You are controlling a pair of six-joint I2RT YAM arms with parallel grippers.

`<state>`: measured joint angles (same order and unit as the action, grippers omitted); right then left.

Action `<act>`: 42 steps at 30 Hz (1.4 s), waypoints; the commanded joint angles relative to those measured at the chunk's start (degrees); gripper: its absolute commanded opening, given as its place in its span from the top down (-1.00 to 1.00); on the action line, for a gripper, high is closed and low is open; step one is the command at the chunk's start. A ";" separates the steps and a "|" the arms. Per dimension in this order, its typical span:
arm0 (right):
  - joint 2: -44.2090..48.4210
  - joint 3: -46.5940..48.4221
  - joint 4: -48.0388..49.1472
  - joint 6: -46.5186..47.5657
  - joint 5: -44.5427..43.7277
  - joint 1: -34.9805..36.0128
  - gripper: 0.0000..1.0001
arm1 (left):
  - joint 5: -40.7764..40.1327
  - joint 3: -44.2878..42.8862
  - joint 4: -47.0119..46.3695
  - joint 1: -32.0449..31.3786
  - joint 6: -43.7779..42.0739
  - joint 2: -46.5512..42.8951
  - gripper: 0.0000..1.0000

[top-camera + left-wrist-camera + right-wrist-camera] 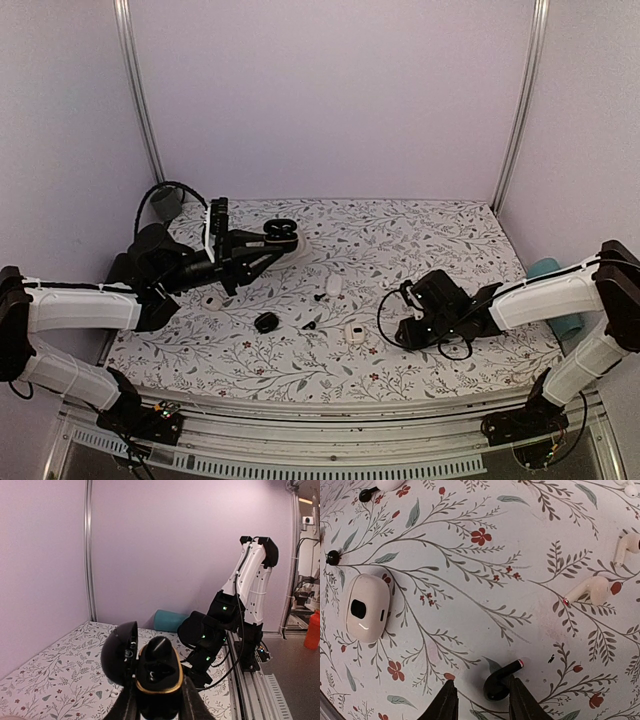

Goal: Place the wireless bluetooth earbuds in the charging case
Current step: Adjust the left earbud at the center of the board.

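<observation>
- floral-print table (450,235), white with leaf sprigs
- left gripper (159,707), raised off the table, clenched on the open black gold-rimmed charging case (159,675)
- right gripper (481,702) low over the table, fingers parted either side of one black earbud (497,684) lying there
- white case (367,607), well apart from that earbud
- white earbud (590,590) on the table

This was a robotics lab cell: plain lilac panels (330,100) walled the desk (440,230) on three sides, metal posts (140,90) stood at its far corners, and two robot arms (80,308) were bolted to a rail (300,445) along its near edge.
</observation>
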<state>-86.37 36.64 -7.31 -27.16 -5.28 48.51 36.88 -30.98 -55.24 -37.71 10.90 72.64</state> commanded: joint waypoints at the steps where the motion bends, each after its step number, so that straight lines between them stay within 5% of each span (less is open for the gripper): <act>1: -1.53 2.69 -0.14 -0.61 1.33 1.66 0.28 | -0.23 -1.45 -0.13 0.27 -0.55 -1.03 1.00; 42: -7.49 14.69 -18.78 -11.72 -1.79 2.99 0.47 | -0.84 -1.21 0.27 0.28 -0.52 -1.36 1.00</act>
<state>-92.75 49.69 -24.23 -37.54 -5.72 51.07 36.64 -31.05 -54.94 -37.71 10.90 72.64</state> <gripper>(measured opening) 0.266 0.229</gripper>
